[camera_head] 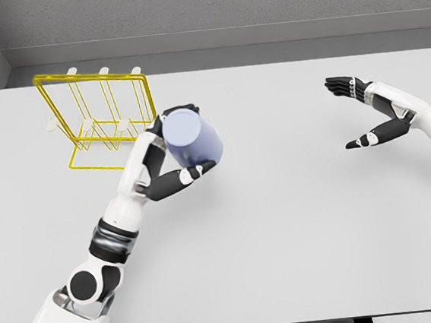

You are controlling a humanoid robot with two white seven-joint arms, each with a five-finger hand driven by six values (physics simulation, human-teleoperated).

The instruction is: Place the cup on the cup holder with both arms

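Left hand: you see the left hand [171, 160] left of the frame's middle, its arm rising from the lower left corner, fingers wrapped around the cup.
Cup: the cup [191, 137] is pale lavender-blue, tipped over so its flat base faces you, held clear above the table.
Cup holder: the cup holder [98, 119], a yellow wire rack with white-tipped pegs, stands in the upper left of the frame, just left of the cup.
Right hand: you find the right hand [368, 108] at the right of the frame, fingers spread, holding nothing, well apart from the cup.
Table: the table [298, 230] is a plain pale grey surface filling most of the frame.
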